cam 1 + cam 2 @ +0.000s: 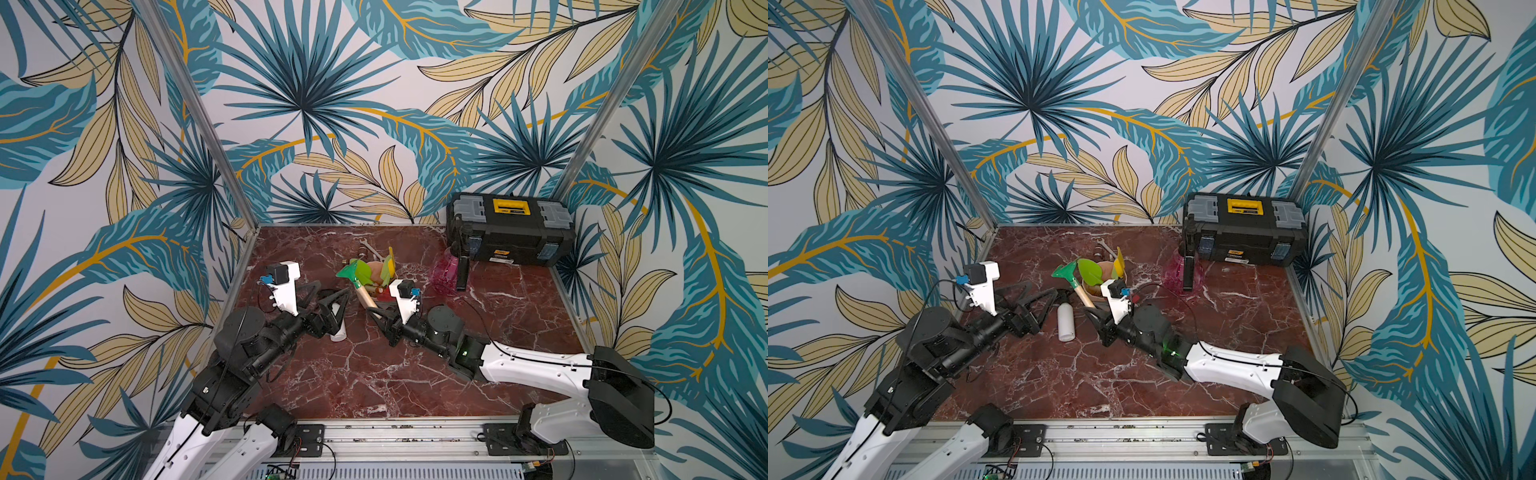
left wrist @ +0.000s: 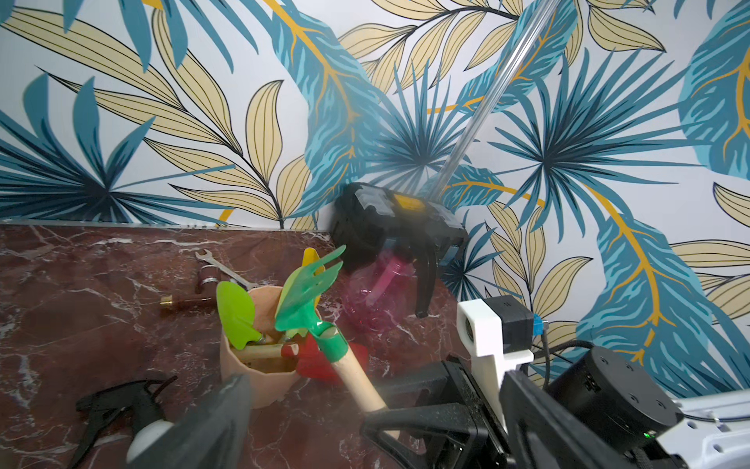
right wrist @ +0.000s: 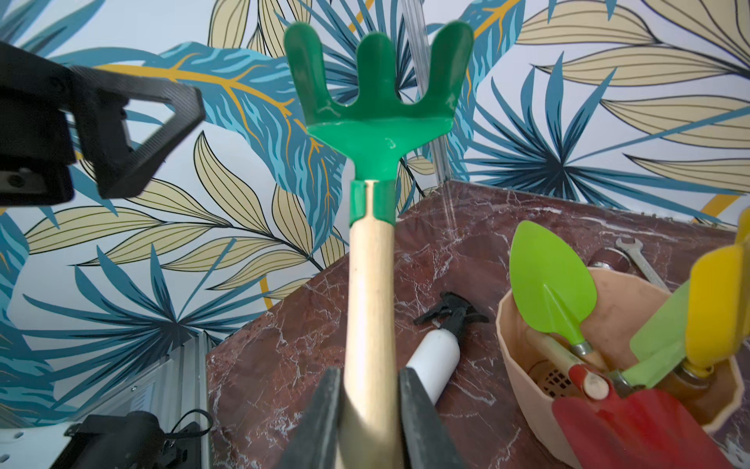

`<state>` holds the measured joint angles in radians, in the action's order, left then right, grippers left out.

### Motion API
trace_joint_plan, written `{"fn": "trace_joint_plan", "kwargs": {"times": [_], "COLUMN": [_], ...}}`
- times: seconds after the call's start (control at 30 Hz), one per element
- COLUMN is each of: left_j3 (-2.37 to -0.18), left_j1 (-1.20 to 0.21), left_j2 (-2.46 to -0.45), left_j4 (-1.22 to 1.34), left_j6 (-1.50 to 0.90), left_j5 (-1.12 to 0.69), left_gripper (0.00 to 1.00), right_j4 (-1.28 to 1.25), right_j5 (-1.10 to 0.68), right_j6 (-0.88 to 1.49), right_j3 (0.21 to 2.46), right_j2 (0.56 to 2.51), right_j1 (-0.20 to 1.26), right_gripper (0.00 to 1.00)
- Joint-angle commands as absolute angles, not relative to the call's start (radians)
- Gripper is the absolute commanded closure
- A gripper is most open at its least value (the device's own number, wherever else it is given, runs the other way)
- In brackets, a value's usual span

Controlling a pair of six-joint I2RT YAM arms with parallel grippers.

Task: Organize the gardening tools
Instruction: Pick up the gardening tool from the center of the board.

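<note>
Toolbox (image 1: pixel 511 232): black, yellow handle, lid closed; right of centre in both top views, at the table's back edge.
Pink bottle (image 1: pixel 444 272): translucent sprayer, black trigger; just left of the toolbox.
White bottle (image 1: pixel 1066 322): lying flat, black trigger head; lower left of centre in a top view.
Wrench (image 2: pixel 221 268): silver, lying flat; just above centre in both top views.
Fittings (image 2: pixel 186 301): brown, brass-tipped; just beside the wrench.
Table (image 1: pixel 374 382): red marble, white veins.

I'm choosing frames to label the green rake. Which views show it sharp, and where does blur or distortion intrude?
Right wrist view: the rake is crisp, the right tool's fingers at the frame edge soft. Left wrist view: the left tool's fingers are blurred dark masses, the toolbox hazy. Both top views: even light, frame posts splayed by the wide lens.
</note>
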<state>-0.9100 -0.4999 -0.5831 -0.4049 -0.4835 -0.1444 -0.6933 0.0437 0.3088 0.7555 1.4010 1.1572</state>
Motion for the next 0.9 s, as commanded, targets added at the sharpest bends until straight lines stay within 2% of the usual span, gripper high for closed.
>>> {"fn": "trace_joint_plan", "kwargs": {"times": [0.0, 0.37, 0.53, 0.73, 0.87], "left_j3": [-0.887, -0.831, -0.825, -0.810, -0.801], "left_j1": [-0.494, -0.493, -0.494, -0.494, -0.494], "left_j2": [-0.600, -0.625, -0.636, -0.634, -0.635], "left_j4": [-0.314, -0.175, -0.181, -0.167, -0.164], "left_j6": [-0.515, -0.590, -0.599, -0.604, -0.603], "left_j5": [-0.252, -0.352, -0.342, -0.314, -0.296], "left_gripper": [0.00, 0.00, 0.14, 0.26, 0.28], "right_j4": [-0.870, -0.983, -1.012, -1.060, -1.101], "right_j5": [0.017, -0.079, -0.093, -0.099, -0.114], "right_j6": [0.278, 0.261, 0.236, 0.225, 0.235], "right_j3": [0.738, 0.746, 0.724, 0.694, 0.673], "right_j2": [1.404, 1.460, 1.452, 1.432, 1.416], "right_j1": [1.154, 1.156, 1.160, 1.163, 1.163], "right_gripper": [0.85, 0.84, 0.84, 0.84, 0.84]}}
